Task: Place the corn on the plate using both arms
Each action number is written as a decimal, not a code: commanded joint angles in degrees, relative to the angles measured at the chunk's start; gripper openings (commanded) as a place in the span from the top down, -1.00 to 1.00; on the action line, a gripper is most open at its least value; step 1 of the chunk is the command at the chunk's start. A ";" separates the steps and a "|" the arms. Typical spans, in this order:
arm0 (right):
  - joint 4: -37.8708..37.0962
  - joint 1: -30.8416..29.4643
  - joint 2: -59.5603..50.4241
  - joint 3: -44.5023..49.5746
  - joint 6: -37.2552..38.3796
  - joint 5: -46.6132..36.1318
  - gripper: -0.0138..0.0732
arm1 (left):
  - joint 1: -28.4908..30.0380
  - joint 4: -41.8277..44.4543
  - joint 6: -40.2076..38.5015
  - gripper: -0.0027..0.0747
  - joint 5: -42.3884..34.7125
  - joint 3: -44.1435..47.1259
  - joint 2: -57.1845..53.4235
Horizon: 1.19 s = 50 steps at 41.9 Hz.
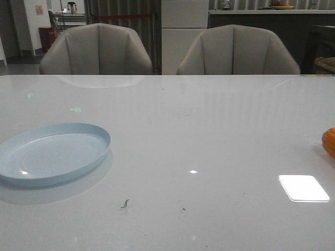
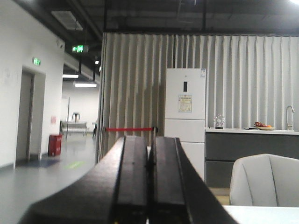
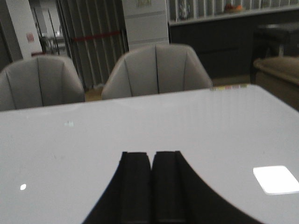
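One plate (image 1: 52,152), pale blue, round, shallow, sits on the white glossy table (image 1: 199,136) at the front-left in the front view, nothing on it. One corn (image 1: 330,142), orange, only a sliver showing at the far right edge of the front view, rest cut off by the frame; it lies on the table, well apart from the plate, whole tabletop width between them. Two grey upholstered chairs behind the table's far edge: left chair (image 1: 97,49), right chair (image 1: 238,51). One white fridge (image 1: 184,31) stands between them farther back, one dark counter (image 1: 261,23) to its right. One bright rectangular light reflection (image 1: 303,188) on the table at front-right, one small glint (image 1: 193,171) near centre, a couple of small dark specks (image 1: 124,204) toward the front. Neither arm shows in the front view. Left gripper (image 2: 149,186): two black fingers (image 2: 133,182) pressed together, no gap, holding nothing, aimed across the room at the curtain and fridge, table corner barely in view. Right gripper (image 3: 151,186): two black fingers (image 3: 135,186) closed against each other, only a thin seam between, holding nothing, above the tabletop, pointing toward the two chairs. Corn and plate not seen in either wrist view.
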 commanded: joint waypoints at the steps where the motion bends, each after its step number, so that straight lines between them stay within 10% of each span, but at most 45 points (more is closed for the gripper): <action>1: 0.15 -0.08 -1.41 -3.66 0.24 -8.72 0.55 | 0.03 5.44 -0.70 0.69 1.84 -6.69 -0.57; 22: -1.36 -0.08 16.87 -39.90 0.09 14.32 0.55 | 0.03 9.27 -0.70 0.69 15.72 -33.74 26.92; 44: -0.60 -0.08 44.64 -41.70 0.14 13.90 0.55 | 0.03 -6.19 -0.70 0.67 21.58 -37.09 55.57; 50: -0.23 -0.08 46.54 -41.70 0.14 14.95 0.54 | 0.03 -6.19 -0.70 0.37 25.80 -37.09 60.28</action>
